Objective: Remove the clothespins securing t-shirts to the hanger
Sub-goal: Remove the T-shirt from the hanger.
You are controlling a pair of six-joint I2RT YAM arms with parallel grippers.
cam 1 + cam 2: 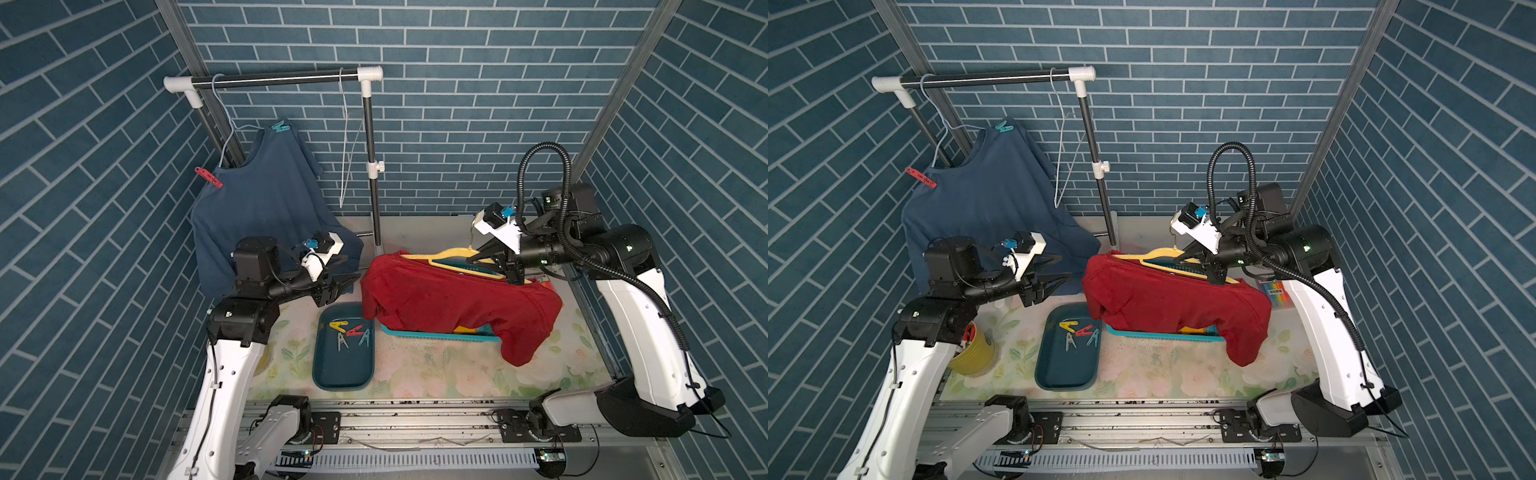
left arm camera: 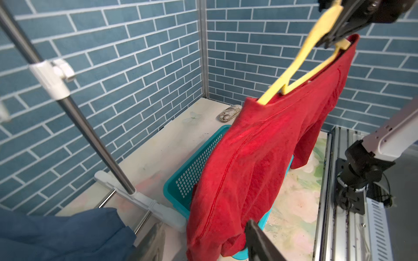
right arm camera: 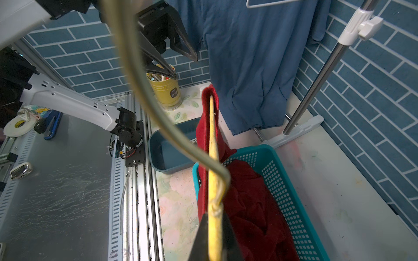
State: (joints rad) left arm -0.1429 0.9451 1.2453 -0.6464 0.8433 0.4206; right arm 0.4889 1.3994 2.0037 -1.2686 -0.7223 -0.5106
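Four plastic clothespins (image 1: pixel 349 332) lie in the dark teal tray (image 1: pixel 343 372), two to go, a red clothespin (image 1: pixel 208 177) and a teal clothespin (image 1: pixel 281 126) clipped on the slate blue t-shirt (image 1: pixel 266 199), left end effector (image 1: pixel 347 272) gaping empty, right end effector (image 1: pixel 471 261) clamped on the dark red t-shirt's (image 1: pixel 449 299) yellow plastic hanger (image 1: pixel 453 253).

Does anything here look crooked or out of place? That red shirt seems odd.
Yes. The red t-shirt is off the rail: the right gripper is shut on its yellow hanger, holding it tilted above the teal basket. The cloth sags lopsidedly, partly inside the basket and partly over its rim.
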